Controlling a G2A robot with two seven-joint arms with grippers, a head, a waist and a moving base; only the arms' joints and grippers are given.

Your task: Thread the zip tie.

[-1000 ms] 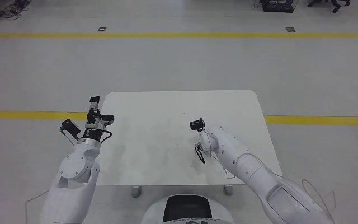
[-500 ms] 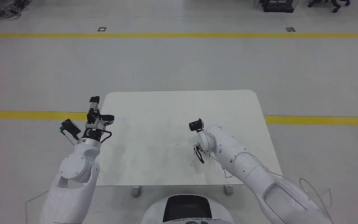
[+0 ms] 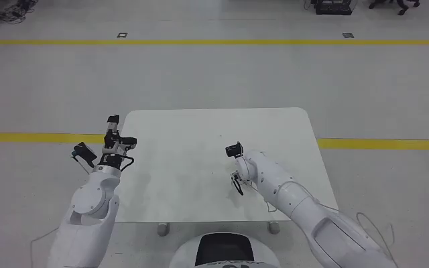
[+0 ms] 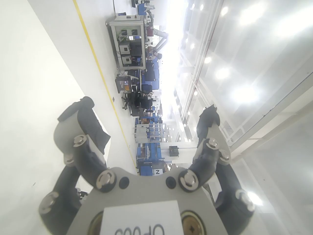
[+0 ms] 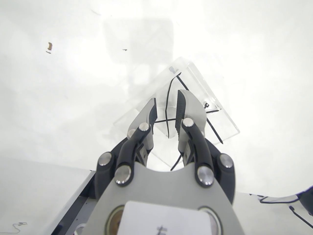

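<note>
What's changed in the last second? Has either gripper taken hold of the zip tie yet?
The right gripper has inched toward the table's middle, closing, with its fingers either side of the zip tie on the clear plate. Nothing is gripped. The left gripper stayed put, open.

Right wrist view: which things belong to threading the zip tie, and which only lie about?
Job: black zip ties, clear plate under them, closing right gripper above.
Lying about: brown scrap and dark specks on the white table.
</note>
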